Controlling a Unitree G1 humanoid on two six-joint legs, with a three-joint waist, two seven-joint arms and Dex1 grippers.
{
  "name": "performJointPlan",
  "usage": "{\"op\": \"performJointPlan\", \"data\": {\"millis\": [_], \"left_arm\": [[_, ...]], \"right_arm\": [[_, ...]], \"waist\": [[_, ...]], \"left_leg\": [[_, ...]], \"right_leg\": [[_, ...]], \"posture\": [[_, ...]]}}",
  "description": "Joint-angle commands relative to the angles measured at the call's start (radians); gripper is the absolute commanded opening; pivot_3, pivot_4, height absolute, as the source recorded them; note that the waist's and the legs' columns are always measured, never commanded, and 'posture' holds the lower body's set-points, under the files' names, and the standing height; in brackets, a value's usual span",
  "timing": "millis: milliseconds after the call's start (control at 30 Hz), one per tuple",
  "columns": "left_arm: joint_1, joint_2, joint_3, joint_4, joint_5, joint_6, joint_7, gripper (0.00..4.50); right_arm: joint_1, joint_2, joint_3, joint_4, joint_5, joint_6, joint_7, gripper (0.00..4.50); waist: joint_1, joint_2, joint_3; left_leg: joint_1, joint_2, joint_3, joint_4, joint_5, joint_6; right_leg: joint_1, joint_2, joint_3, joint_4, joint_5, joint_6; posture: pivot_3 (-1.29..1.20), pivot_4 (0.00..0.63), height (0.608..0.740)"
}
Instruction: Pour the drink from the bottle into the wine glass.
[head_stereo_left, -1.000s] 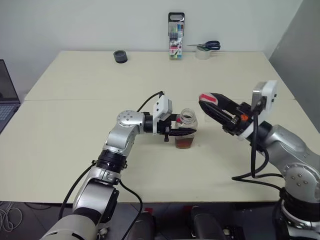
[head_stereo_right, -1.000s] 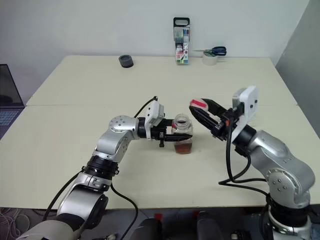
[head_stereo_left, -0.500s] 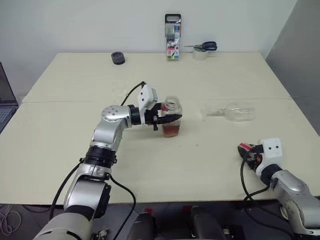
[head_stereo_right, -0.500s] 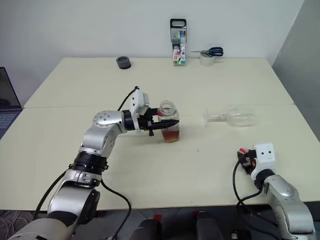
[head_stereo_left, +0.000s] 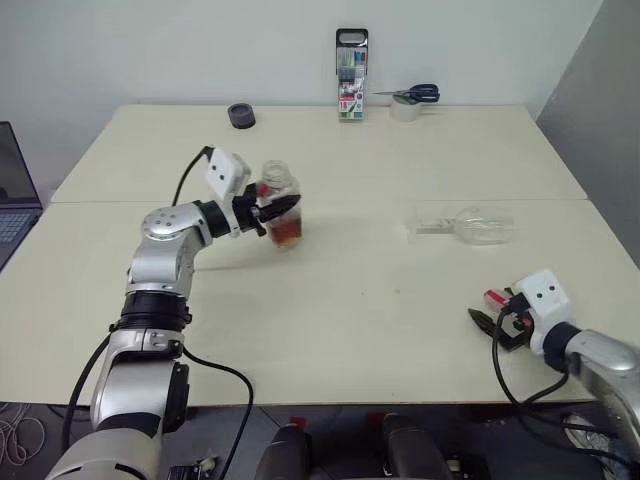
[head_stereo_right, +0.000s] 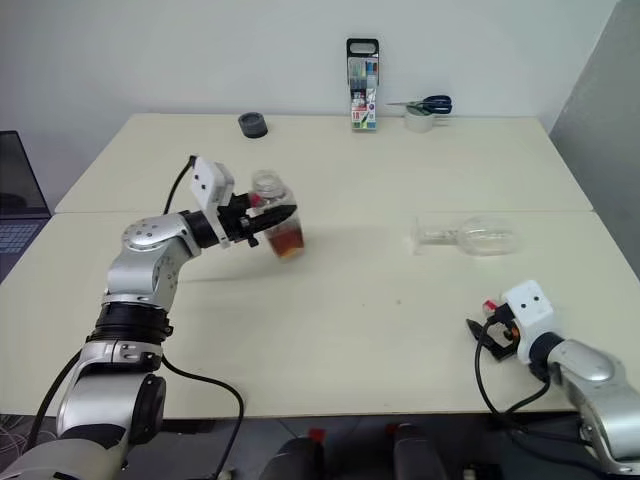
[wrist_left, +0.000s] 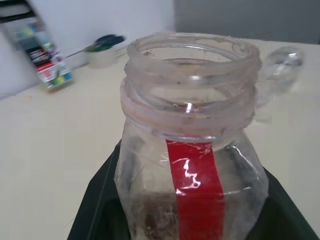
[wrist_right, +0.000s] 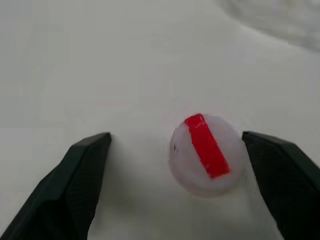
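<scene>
Small clear squarish plastic bottle (head_stereo_left: 279, 205), uncapped, reddish-brown drink (head_stereo_left: 286, 233) low inside; clamped in left gripper (head_stereo_left: 270, 212), above table's left half; probably light, thin-walled, squeezable; grip at body below neck.

Clear stemmed wine glass (head_stereo_left: 468, 224) lying on side, right of centre; likely fragile, prone to rolling; take by stem.

Right gripper (wrist_right: 182, 165) spread open around white cap with red strip (wrist_right: 204, 154) just let go, still above table.

No readable writing; plain red strip on bottle.

bottle (head_stereo_left: 280, 206): 1 | wine glass (head_stereo_left: 472, 224): 1 | cap (wrist_right: 205, 154): 1 | scissors (head_stereo_left: 410, 93): 1 | tape rolls (head_stereo_left: 240, 114): 2
</scene>
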Motion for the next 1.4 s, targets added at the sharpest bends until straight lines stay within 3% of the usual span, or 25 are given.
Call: {"op": "performJointPlan", "data": {"millis": [33, 133, 367, 667, 1033, 1300, 1400], "left_arm": [[0.005, 0.027, 0.049, -0.008, 0.017, -0.017, 0.091, 1.77], [0.028, 0.044, 0.076, -0.004, 0.035, -0.005, 0.178, 1.77], [0.055, 0.078, 0.120, 0.003, 0.050, 0.021, 0.318, 1.77], [0.105, 0.074, 0.195, -0.037, 0.000, 0.091, 0.424, 1.77], [0.129, 0.063, 0.201, 0.013, -0.004, 0.068, 0.475, 1.77], [0.136, 0.058, 0.190, 0.013, -0.007, 0.059, 0.469, 4.38], [0.143, 0.053, 0.186, 0.008, -0.005, 0.053, 0.466, 4.47]], "right_arm": [[-0.069, -0.025, 0.008, -0.091, 0.010, -0.030, 0.068, 4.50], [-0.194, -0.018, 0.036, -0.126, 0.060, -0.015, 0.128, 4.50], [-0.485, 0.190, 0.107, -0.160, 0.352, 0.176, 0.148, 4.50], [-0.686, 0.335, 0.352, 0.005, 0.197, 0.128, 0.132, 4.50], [-0.750, 0.447, 0.418, 0.063, 0.111, 0.099, 0.124, 4.50], [-0.745, 0.477, 0.419, 0.052, 0.089, 0.108, 0.120, 4.50], [-0.741, 0.481, 0.419, 0.050, 0.086, 0.111, 0.119, 4.50]], "waist": [[-0.001, 0.000, 0.000], [-0.004, 0.000, 0.000], [-0.004, -0.001, 0.000], [-0.005, -0.001, 0.000], [-0.007, -0.001, 0.000], [-0.006, -0.001, 0.000], [-0.005, -0.001, 0.000]], "left_leg": [[0.000, 0.000, 0.000, 0.000, 0.000, 0.000], [0.000, 0.000, 0.001, 0.000, 0.000, 0.000], [-0.001, 0.001, -0.002, 0.000, 0.000, 0.000], [-0.001, 0.000, -0.001, 0.000, 0.001, -0.002], [-0.001, 0.000, -0.001, 0.000, 0.001, -0.003], [-0.001, 0.000, -0.001, 0.000, 0.001, -0.003], [-0.001, 0.000, -0.002, 0.000, 0.001, -0.003]], "right_leg": [[0.000, 0.000, 0.000, 0.000, 0.000, 0.000], [-0.001, 0.000, 0.001, 0.000, 0.000, 0.000], [-0.001, 0.000, -0.001, 0.000, 0.000, 0.000], [-0.002, -0.002, -0.001, 0.001, 0.000, 0.000], [-0.003, -0.002, -0.001, 0.001, 0.000, -0.001], [-0.003, -0.002, -0.002, 0.001, 0.000, -0.001], [-0.003, -0.002, -0.002, 0.001, 0.000, -0.001]], "posture": [[0.00, 0.150, 0.740], [0.00, 0.150, 0.740], [0.00, 0.150, 0.740], [0.00, 0.150, 0.740], [0.00, 0.150, 0.740], [0.00, 0.150, 0.740], [0.00, 0.150, 0.740]]}}
